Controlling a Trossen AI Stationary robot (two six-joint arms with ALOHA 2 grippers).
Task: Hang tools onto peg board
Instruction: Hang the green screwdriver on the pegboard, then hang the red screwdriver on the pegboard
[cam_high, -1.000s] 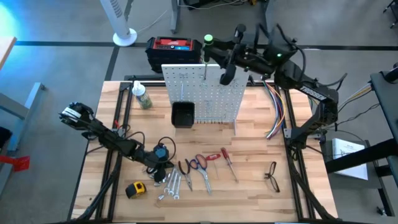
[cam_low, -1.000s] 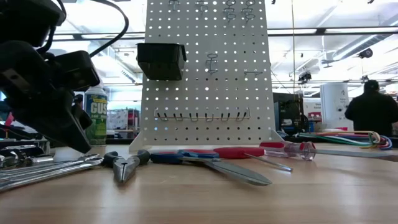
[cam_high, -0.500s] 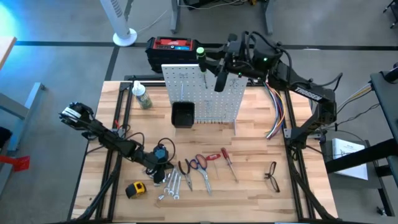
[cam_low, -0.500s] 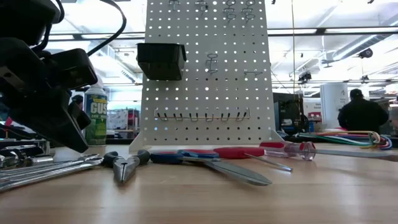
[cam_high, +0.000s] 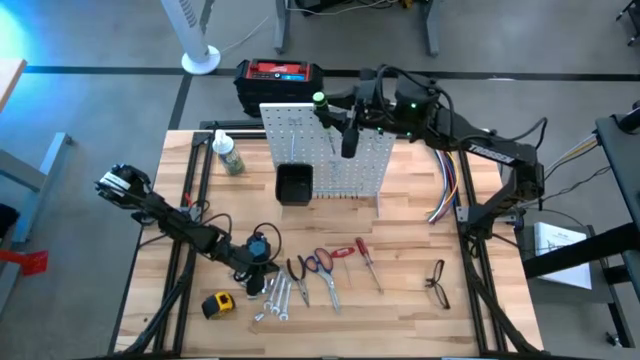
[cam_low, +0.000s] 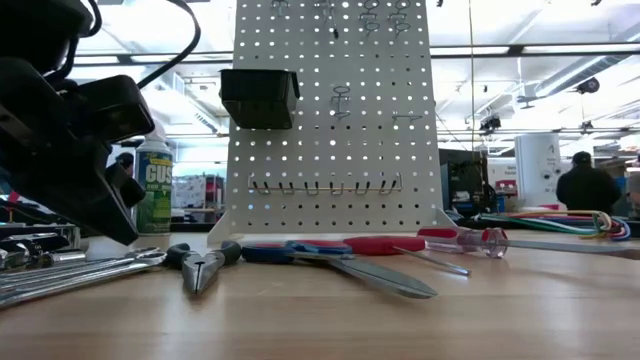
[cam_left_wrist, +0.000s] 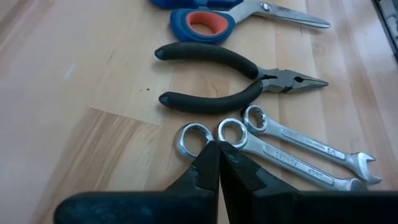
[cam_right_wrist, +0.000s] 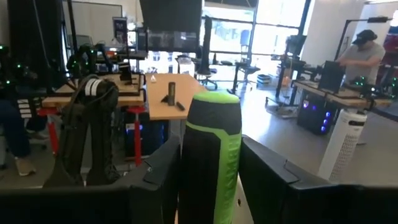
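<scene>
wooden tabletop (cam_high: 400, 255): light planks, carrying the tools along the near side and the peg board at the back
tape measure (cam_high: 218, 304): yellow, near the front left corner, just left of the wrenches
left hand (cam_high: 258, 268): low over the tabletop, clenched with its fingers pressed together and nothing between them, tips right at the ring ends of the wrenches
wrenches (cam_left_wrist: 292, 149): silver, side by side, beside the black-handled pliers
pliers (cam_left_wrist: 236, 81): black handles, lying flat between the wrenches and the blue-and-orange scissors
scissors (cam_high: 320, 268): flat on the tabletop, right of the pliers
red screwdrivers (cam_high: 362, 258): flat, right of the scissors
glasses (cam_high: 437, 280): black frame, alone toward the front right
bottle (cam_high: 229, 156): green label, upright at the back left, left of the peg board
peg board (cam_high: 330, 150): white, upright at the back middle, black bin (cam_high: 294, 184) on its front
right hand (cam_high: 340, 112): up above the top edge of the peg board, fingers grasping the green screwdriver
green screwdriver (cam_right_wrist: 210, 162): green-and-black handle held between the right fingers, shaft pointing down at the board's top
</scene>
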